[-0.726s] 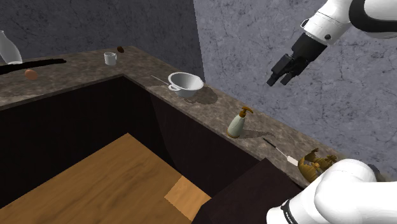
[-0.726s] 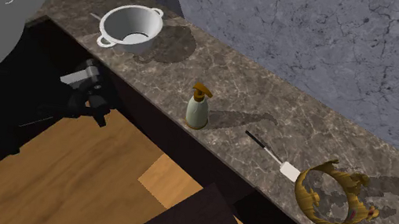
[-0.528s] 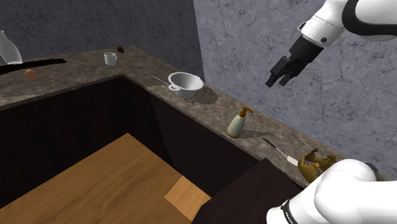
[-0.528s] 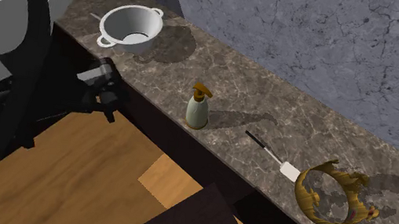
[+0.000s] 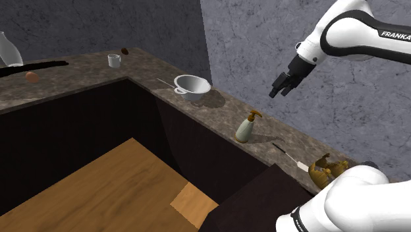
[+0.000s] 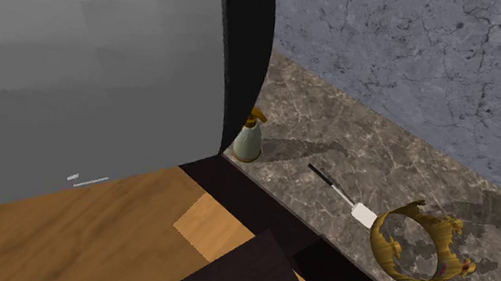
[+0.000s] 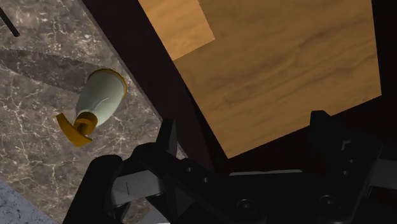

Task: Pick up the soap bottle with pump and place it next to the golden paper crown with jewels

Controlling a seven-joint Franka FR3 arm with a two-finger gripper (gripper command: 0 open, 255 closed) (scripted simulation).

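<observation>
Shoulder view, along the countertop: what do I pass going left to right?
clear bottle → small brown ball → white cup → white two-handled bowl → soap bottle → spatula → golden crown

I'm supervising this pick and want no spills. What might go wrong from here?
The soap bottle stands close to the counter edge; a sideways nudge from the open gripper might tip it onto the wooden floor below. The spatula lies between bottle and crown, so placing could bump it.
</observation>
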